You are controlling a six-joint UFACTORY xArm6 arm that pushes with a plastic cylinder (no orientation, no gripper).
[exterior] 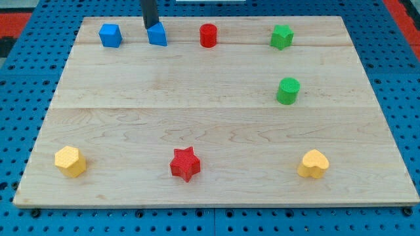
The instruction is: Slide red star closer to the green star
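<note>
The red star (pixel 185 163) lies near the view's bottom, a little left of centre. The green star (pixel 281 37) lies at the view's top right, far from the red star. My tip (pixel 150 27) is at the view's top left, right against the top-left edge of a blue triangular block (pixel 157 34), far from both stars. The rod runs up out of the view's top edge.
A blue cube (pixel 110 35) sits left of the tip. A red cylinder (pixel 208 35) stands at top centre. A green cylinder (pixel 287 90) stands below the green star. A yellow hexagon-like block (pixel 70 161) is at bottom left, a yellow heart (pixel 314 164) at bottom right.
</note>
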